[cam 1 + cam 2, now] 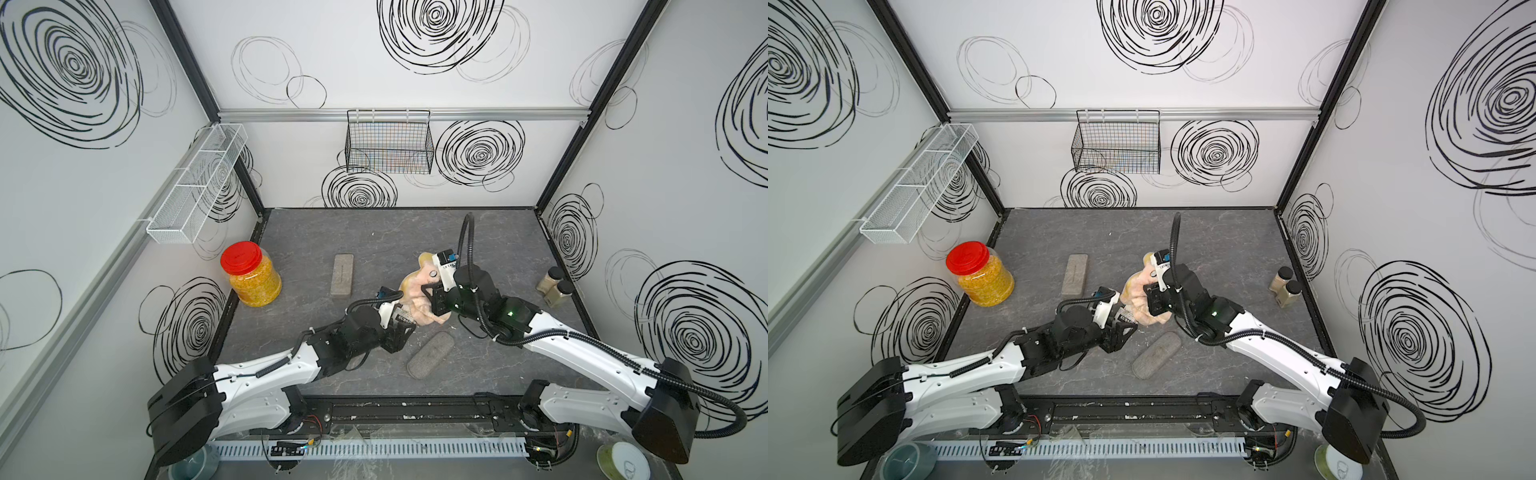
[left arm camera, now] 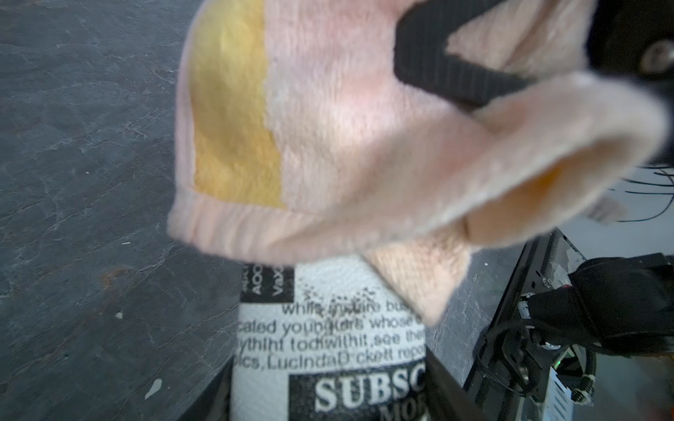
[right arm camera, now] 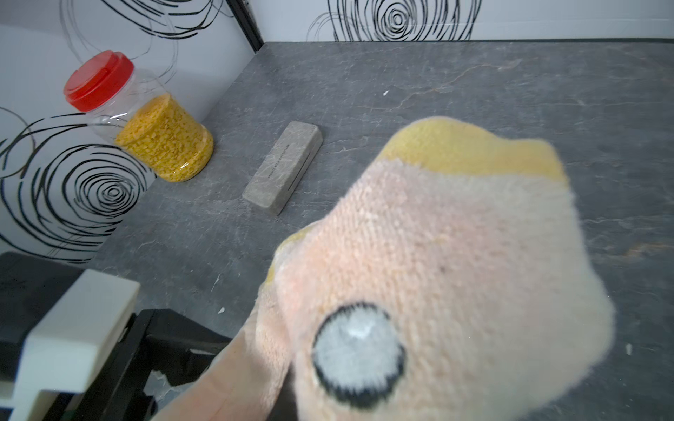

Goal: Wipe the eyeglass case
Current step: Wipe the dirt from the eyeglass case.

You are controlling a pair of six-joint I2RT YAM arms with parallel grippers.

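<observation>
Toward the near side of the desk (image 1: 374,232), a grey oval pouch (image 1: 430,355) lies flat and alone, just right of the left arm.

Just beyond it, mid-desk, the two arms meet. The left claw (image 1: 405,328) is closed on the eyeglass case (image 2: 328,346), a white one printed like newspaper. It grips the near end and appears to hold the case clear of the desk. The right claw (image 1: 430,286) is clamped on a pink and yellow cloth (image 1: 415,286), bunched in its grip. The left wrist view shows the cloth draped over the far end of the case and touching it, while the printed near part is bare.

My reading is that the wiping is under way and not finished. Case and cloth are both in hand and in contact, but only one end is covered. The bare stretch, the underside and the gripped end appear to be left. How clean the covered part is cannot be told.

Farther out, a grey box (image 1: 343,274) lies left of the arms, well apart. A red-lidded jar (image 1: 251,274) of yellow grains stands at the left wall, and two small bottles (image 1: 555,286) at the right wall. A black wire basket (image 1: 388,141) hangs on the far wall.
</observation>
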